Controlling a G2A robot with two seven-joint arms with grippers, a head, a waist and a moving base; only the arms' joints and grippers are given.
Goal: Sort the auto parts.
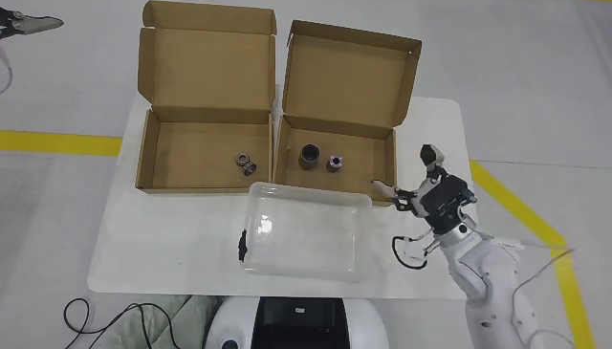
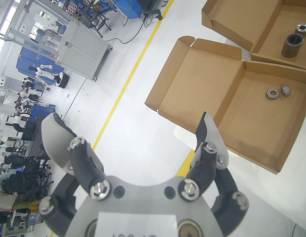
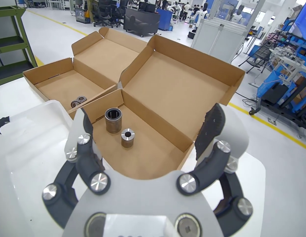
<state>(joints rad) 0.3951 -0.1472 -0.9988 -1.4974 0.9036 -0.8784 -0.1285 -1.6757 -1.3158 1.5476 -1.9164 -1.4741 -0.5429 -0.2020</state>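
Bearings (image 1: 247, 162) lie in left box (image 1: 186, 153); large bushing (image 1: 311, 157) and small bushing (image 1: 334, 163) stand in right box (image 1: 368, 153). Left jaws and right jaws are spread, empty.

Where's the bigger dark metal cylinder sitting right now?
In the top view, the bigger cylinder stands upright inside the right cardboard box, close beside the smaller cylinder, on the side nearer the left box.

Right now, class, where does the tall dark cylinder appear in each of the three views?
Top view: the tall dark cylinder stands in the right cardboard box, near the picture's middle.
Left wrist view: the cylinder stands in the farther box.
Right wrist view: the cylinder stands in the nearer box.
Shared landmark: the small silver cylinder beside it.
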